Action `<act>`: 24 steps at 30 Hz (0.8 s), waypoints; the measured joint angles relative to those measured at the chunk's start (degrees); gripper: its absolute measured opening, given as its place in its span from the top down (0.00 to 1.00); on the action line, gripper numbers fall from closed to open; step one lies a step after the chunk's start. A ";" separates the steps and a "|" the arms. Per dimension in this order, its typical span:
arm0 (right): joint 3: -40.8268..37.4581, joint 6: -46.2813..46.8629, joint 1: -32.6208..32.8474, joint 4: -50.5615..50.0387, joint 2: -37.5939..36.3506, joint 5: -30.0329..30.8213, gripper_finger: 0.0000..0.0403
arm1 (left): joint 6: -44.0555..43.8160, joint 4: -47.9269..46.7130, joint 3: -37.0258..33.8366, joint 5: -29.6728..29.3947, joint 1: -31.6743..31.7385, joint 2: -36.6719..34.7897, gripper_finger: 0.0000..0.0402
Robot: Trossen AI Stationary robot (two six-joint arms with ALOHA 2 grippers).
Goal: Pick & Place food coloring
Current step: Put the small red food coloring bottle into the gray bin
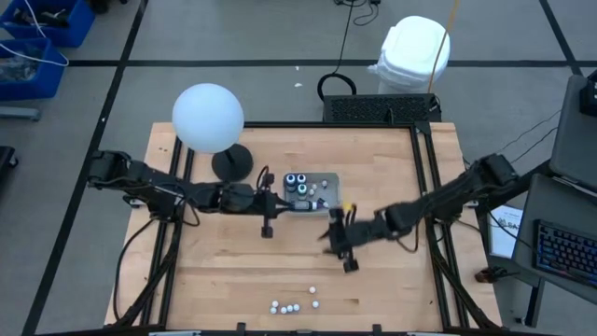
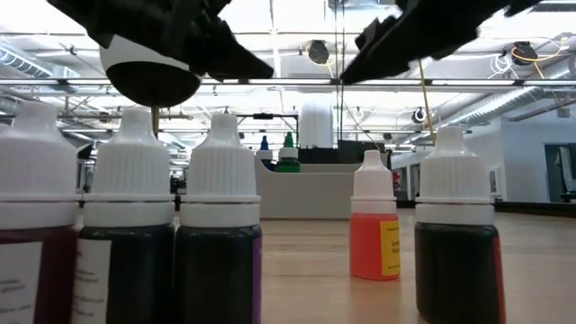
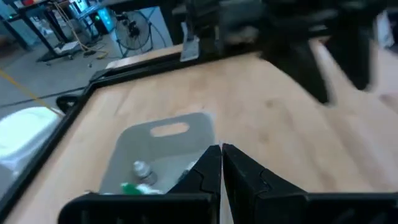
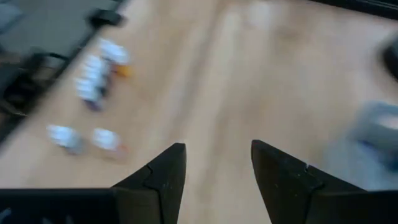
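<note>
Food coloring bottles (image 1: 293,306) with white caps lie scattered near the table's near edge, and the low view shows several of them upright close to the camera: dark-bodied ones (image 2: 137,225) at left, an orange one (image 2: 374,220) with a small label too blurred to read, and another dark one (image 2: 455,229) at right. A grey tray (image 1: 312,193) at the table's middle holds three larger bottles with blue or green tips plus a few small bottles, one green (image 3: 135,187). The left gripper (image 1: 268,202) sits just left of the tray, its jaws pressed together and holding nothing. The right gripper (image 1: 340,245) hangs over bare wood to the right of and nearer than the tray, jaws apart and empty. The wooden table (image 1: 224,271) has a black frame; a white globe lamp (image 1: 208,118) stands at its far left. Beyond lies grey floor with a white bag (image 1: 413,54) and blue bins (image 1: 37,42).
</note>
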 joint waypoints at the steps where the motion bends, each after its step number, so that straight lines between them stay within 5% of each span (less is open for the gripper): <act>1: 0.35 0.57 1.68 1.84 1.53 0.02 0.58 | -1.17 -0.06 0.00 -0.18 -0.78 0.01 0.94; 10: 6.98 -0.69 10.35 7.63 13.81 0.04 0.58 | -3.52 -4.30 0.00 -0.34 -6.14 0.00 0.94; 24: 7.28 -7.40 12.65 16.20 18.37 -0.86 0.58 | -1.61 -6.43 0.00 -0.45 -7.70 0.00 0.94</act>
